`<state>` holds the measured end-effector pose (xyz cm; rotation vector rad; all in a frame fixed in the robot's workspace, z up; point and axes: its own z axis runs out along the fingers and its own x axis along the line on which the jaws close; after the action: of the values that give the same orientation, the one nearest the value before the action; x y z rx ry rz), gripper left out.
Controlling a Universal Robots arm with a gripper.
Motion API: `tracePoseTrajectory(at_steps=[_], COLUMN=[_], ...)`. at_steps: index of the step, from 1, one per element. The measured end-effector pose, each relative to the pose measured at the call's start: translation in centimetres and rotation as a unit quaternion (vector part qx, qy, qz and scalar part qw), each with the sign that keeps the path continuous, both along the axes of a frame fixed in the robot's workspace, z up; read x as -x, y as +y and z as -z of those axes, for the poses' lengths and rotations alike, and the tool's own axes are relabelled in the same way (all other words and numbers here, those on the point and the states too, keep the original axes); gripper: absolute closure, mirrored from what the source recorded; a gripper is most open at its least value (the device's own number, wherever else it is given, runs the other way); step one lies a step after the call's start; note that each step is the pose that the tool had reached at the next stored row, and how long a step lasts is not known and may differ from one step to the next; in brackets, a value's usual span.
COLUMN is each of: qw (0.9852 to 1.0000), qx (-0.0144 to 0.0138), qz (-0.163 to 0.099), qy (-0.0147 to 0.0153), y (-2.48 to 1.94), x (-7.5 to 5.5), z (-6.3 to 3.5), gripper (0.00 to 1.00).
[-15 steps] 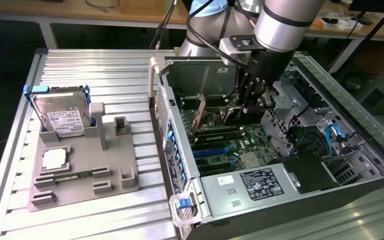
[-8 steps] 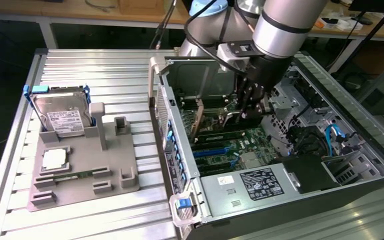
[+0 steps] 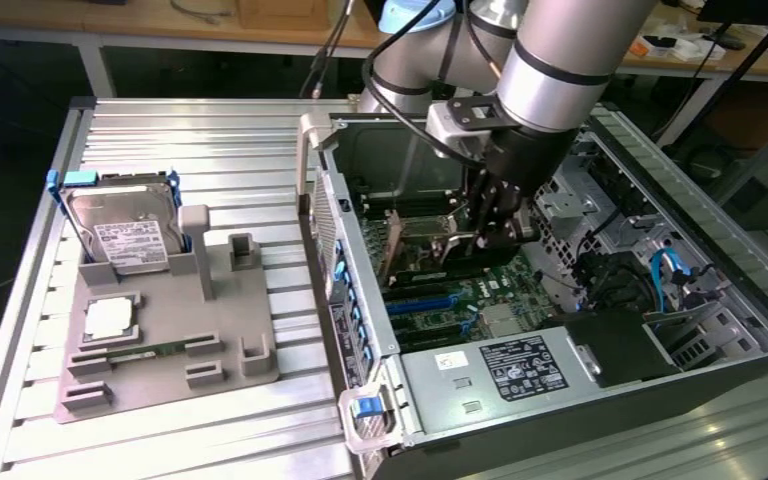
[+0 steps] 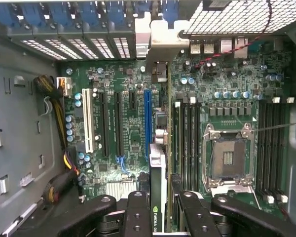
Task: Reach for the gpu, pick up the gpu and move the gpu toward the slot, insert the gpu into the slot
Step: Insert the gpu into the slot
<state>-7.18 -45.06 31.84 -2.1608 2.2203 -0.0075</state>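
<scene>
While holding the gpu [image 4: 157, 170] edge-on in the gripper [image 4: 162, 205], jaws clamped on it, hovered near the slot [image 4: 148, 118]; judged wise to line card with connector lengthwise and keep it upright.

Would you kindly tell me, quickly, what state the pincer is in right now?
The pincer: closed, holding the gpu edge-on between its fingers.
</scene>
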Motion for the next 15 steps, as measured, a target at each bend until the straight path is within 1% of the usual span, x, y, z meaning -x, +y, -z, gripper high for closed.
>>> tracePoseTrajectory(at_steps=[5, 9, 12, 15], qw=[1.0, 1.0, 1.0, 1.0], qx=[0.0, 0.0001, 0.0, -0.0001], qz=[0.0, 0.0, 0.0, 0.0], qy=[0.0, 0.0001, 0.0, 0.0], y=[-0.03, -0.16, -0.37, -0.81], x=[0.4, 0.6, 0.8, 0.8], z=[0.55, 0.93, 1.29, 1.63], gripper=[0.73, 0.73, 0.73, 0.73])
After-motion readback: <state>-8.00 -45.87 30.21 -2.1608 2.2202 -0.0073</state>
